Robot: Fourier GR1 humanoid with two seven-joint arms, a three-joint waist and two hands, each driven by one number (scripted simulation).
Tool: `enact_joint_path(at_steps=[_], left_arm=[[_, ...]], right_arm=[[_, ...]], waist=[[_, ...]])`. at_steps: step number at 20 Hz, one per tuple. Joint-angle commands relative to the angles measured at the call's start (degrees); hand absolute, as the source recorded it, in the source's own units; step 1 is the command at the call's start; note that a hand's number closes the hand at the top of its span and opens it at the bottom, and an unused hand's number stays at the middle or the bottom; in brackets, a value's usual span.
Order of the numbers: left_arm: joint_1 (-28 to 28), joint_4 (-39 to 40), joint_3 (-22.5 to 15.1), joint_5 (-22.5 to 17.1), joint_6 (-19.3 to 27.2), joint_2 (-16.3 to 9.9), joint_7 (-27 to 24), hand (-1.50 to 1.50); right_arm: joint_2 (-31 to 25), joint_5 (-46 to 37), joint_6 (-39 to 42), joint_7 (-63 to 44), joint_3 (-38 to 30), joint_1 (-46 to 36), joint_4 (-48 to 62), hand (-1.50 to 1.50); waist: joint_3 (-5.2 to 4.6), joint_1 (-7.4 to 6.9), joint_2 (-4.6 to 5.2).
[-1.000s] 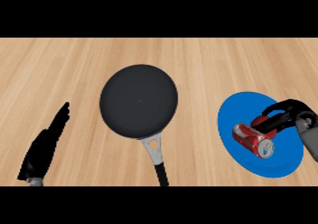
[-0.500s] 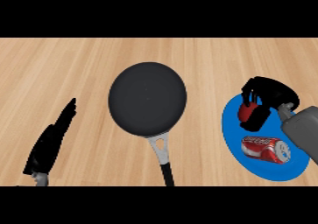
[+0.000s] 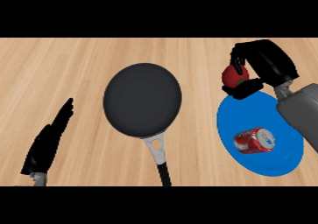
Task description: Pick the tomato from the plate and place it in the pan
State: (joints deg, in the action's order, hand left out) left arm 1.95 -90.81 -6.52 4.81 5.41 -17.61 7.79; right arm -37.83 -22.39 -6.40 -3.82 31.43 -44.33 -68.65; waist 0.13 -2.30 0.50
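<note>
Head view: pale wood surface. Right hand curled round the tomato, holding it over the far rim of the blue plate; a can lies on the plate. The pan sits to the tomato's left, well apart, handle toward the robot. Right hand is nearer it, so the carry likely runs leftward. Left hand rests at lower left, fingers straight and pressed together.

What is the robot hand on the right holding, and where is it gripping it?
The right robot hand holds the tomato, fingers over its top and thumb beneath it. The left robot hand holds nothing.
</note>
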Motion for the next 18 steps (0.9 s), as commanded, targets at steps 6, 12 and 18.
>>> enact_joint_path(at_steps=[6,12,18], left_arm=[[-1.8,1.7,0.0,2.0,1.1,2.0,0.9,0.0],[1.0,-1.3,-0.1,1.5,-0.4,1.6,0.4,0.0],[-1.2,0.4,0.3,2.3,-0.3,1.9,0.9,0.0]], right_arm=[[14.5,-0.9,-1.1,9.9,-4.7,-11.2,11.7,1.5],[27.8,-0.8,0.9,4.5,-5.1,-20.1,21.6,1.5],[37.4,-0.2,-3.2,8.4,-6.3,-22.7,35.2,1.5]], waist=[[-0.13,1.04,-0.18],[-0.15,0.05,-0.08],[-0.16,-0.89,0.48]])
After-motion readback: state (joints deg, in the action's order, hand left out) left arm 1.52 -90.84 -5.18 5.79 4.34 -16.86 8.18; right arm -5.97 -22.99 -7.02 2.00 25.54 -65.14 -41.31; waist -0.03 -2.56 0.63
